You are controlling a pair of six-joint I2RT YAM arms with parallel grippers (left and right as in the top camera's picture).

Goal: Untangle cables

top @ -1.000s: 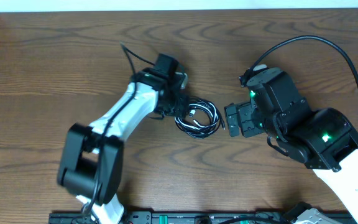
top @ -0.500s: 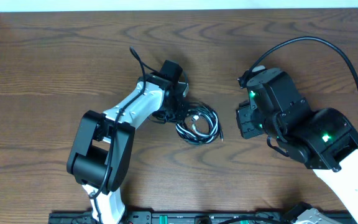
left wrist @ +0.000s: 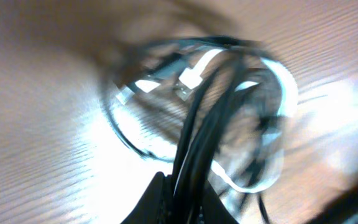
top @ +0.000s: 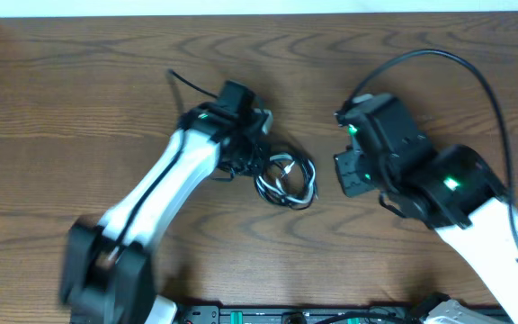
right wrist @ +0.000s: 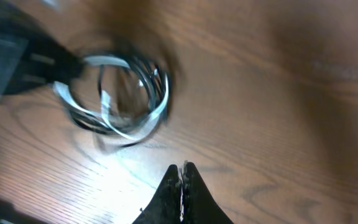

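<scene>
"While the left gripper point(top: 255, 160) is pinched on the cables point(top: 285, 180), what lies around it?"

"Very little. The cables sit as one small coil just off its fingertips, on the side towards the right gripper point(top: 343, 174) — black loops with a whitish strand and a pale plug end among them. Seen from the left wrist, several black strands run straight down into the closed fingers point(left wrist: 160, 202). That picture is blurred, so I cannot count them."

"And the right one?"

"Its fingers point(right wrist: 174, 186) are pressed flat together, tip to tip, clear of the coil. The coil lies ahead of those tips and off to one side, with only bare wood between."

"Anything else near?"

"A thick black cord point(top: 475, 76) arcs from behind the right gripper's housing and over its arm, well apart from the coil. A thinner dark lead point(top: 183, 83) pokes out behind the left gripper's wrist."

"The surface?"

"A dark brown wooden table point(top: 79, 81) with strong grain — glare lies on it under both wrist cameras. Beyond both grippers a white strip point(top: 241, 7) runs along the table's far edge. Behind them, between the arm bases, sits a black rail point(top: 268, 315)."
</scene>
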